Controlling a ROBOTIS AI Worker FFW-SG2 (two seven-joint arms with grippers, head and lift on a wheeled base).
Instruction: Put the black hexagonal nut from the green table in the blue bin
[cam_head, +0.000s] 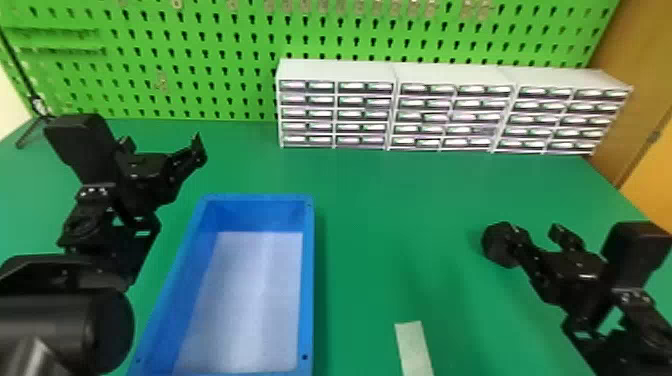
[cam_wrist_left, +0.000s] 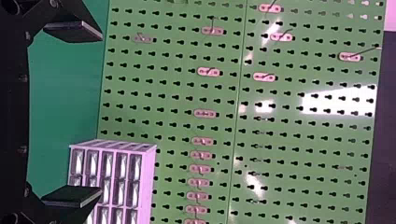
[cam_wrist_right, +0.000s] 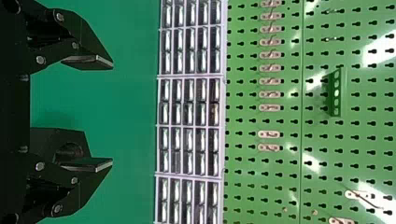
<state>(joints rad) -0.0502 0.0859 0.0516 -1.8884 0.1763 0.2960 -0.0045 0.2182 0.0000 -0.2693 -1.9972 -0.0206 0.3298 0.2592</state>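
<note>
- Black nut (cam_head: 493, 246): on the green surface (cam_head: 390, 215), right of the blue bin (cam_head: 308, 280), by the left finger of the right pincer (cam_head: 534, 233).
- Right pincer: fingers apart.
- Left pincer (cam_head: 162, 145): fingers apart, left of the bin's far end.

The green surface (cam_head: 380, 240) lies flat and spreads wide — a blue bin (cam_head: 307, 280) sits on it left of centre, open side up. Three white drawer units (cam_head: 335, 72) stand side by side along the far edge, from the middle to the right. The black hexagonal nut (cam_head: 496, 245) rests toward the right — and a pale strip (cam_head: 414, 345) lies flat near the front, right of the bin.
</note>
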